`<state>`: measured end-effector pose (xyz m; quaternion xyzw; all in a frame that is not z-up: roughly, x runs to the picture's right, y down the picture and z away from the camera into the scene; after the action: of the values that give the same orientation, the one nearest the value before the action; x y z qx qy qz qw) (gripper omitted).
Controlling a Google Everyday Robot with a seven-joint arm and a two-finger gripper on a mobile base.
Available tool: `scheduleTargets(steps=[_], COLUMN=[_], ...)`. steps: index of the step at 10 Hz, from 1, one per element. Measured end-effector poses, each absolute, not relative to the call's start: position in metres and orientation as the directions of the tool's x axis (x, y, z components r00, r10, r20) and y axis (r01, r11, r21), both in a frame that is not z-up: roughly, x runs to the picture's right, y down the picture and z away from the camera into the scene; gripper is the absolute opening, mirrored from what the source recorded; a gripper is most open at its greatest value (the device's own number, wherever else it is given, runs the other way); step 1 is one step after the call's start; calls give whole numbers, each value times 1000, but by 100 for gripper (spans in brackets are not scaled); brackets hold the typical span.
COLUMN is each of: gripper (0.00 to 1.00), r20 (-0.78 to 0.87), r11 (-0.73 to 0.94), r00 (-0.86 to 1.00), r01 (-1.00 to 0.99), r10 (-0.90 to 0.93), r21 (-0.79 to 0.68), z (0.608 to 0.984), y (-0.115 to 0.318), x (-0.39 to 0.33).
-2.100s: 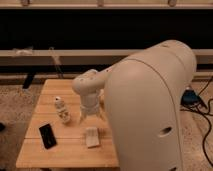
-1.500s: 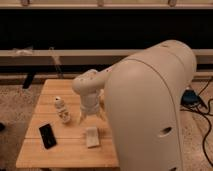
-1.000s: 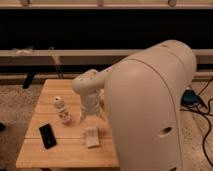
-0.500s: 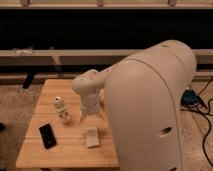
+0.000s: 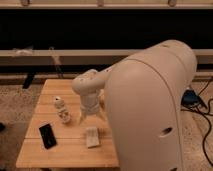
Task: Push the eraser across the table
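Note:
The eraser (image 5: 47, 135) is a thin black slab lying flat on the front left part of the table (image 5: 70, 156), a low table of light wooden planks. My gripper (image 5: 91, 119) hangs from the pale arm over the middle of the table, pointing down. It is to the right of the eraser, well apart from it, and just above a pale beige block (image 5: 91, 137). Its fingers look spread and hold nothing.
Two small white objects (image 5: 61, 109) stand on the table left of the gripper, behind the eraser. My large pale arm housing (image 5: 150, 110) fills the right side and hides the table's right part. Cables (image 5: 197, 100) lie on the floor at right. A dark wall with rails is behind.

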<state>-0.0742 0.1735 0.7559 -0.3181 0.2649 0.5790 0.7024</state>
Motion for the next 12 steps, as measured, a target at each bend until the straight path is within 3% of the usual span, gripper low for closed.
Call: scheduleTargets(steps=[3,6,12], gripper=[80,78,20], r20=[-659,-566,-423], r11=[207,304,499], r00=[316,451,699], r01=[-948,-891,-711], r10=[682,690,576], r21=[-240,-339,-495], z=[728,685,641], y=[186,229,327], x=[-95,-138,-240])
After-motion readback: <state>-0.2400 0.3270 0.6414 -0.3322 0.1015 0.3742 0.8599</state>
